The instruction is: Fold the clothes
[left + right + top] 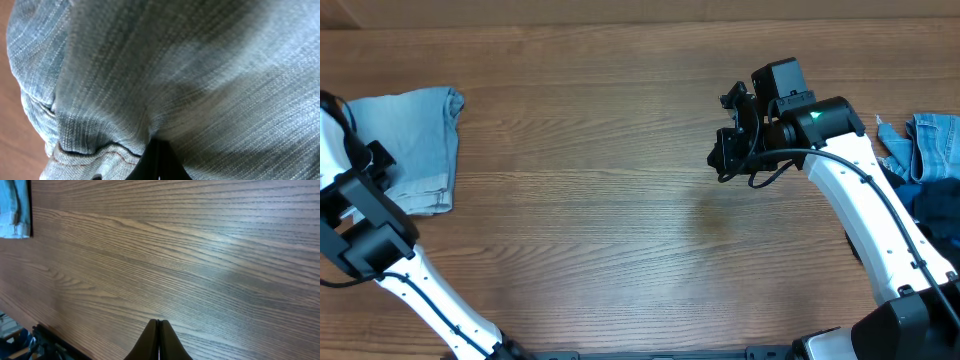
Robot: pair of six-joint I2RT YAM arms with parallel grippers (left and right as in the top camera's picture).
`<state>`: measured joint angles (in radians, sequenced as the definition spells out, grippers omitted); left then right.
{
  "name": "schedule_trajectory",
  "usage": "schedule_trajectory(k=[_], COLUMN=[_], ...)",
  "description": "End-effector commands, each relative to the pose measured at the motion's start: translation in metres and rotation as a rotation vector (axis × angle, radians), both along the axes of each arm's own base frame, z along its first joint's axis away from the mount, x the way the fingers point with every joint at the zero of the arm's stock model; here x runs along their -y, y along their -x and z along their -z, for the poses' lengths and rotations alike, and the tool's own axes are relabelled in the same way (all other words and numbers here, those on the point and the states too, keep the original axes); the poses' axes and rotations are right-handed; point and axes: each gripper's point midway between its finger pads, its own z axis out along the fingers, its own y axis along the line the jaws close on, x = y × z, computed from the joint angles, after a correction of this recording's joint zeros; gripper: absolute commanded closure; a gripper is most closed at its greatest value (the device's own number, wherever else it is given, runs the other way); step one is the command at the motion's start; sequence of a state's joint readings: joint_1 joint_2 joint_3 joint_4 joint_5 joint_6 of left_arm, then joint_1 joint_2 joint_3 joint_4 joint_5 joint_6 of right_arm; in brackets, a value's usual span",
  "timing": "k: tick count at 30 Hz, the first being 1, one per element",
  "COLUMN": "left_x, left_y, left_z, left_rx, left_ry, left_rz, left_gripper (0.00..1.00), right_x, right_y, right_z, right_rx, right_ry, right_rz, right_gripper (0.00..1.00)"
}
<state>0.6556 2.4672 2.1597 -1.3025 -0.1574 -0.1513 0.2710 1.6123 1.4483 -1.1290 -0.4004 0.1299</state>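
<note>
The left gripper [156, 161] has its fingers together, pinching a pucker of the folded jeans [415, 145], whose stitched hem runs just left of the tips. Beyond them, bare table [600, 230] stretches across to the right gripper [724, 160], whose fingers are pressed together on nothing above open wood. Well to its right, at the table's edge, lies a heap of pale denim and dark cloth [932, 150].

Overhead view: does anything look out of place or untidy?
Nothing looks damaged. The heap of pale denim and dark fabric sits crumpled at the far right, partly out of frame. The folded denim at left looks neat.
</note>
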Motion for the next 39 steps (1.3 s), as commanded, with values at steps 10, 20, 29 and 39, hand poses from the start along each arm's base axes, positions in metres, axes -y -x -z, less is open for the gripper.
schedule_trajectory(k=[10, 20, 29, 39], left_x=[0.034, 0.099, 0.100, 0.100], left_y=[-0.063, -0.076, -0.003, -0.074], left_z=[-0.126, -0.086, -0.007, -0.116], left_rx=[0.457, 0.264, -0.040, 0.295], left_ry=[0.147, 0.047, 0.017, 0.034], left_rz=[0.101, 0.233, 0.133, 0.159], left_gripper=[0.96, 0.85, 0.90, 0.73], right_x=[-0.001, -0.002, 0.003, 0.003], right_y=[-0.005, -0.007, -0.006, -0.006], right_z=[-0.004, -0.005, -0.003, -0.003], right_rx=[0.024, 0.032, 0.029, 0.029], right_ry=[0.003, 0.001, 0.027, 0.027], right_rz=[-0.007, -0.007, 0.002, 0.002], right_gripper=[0.96, 0.96, 0.96, 0.96])
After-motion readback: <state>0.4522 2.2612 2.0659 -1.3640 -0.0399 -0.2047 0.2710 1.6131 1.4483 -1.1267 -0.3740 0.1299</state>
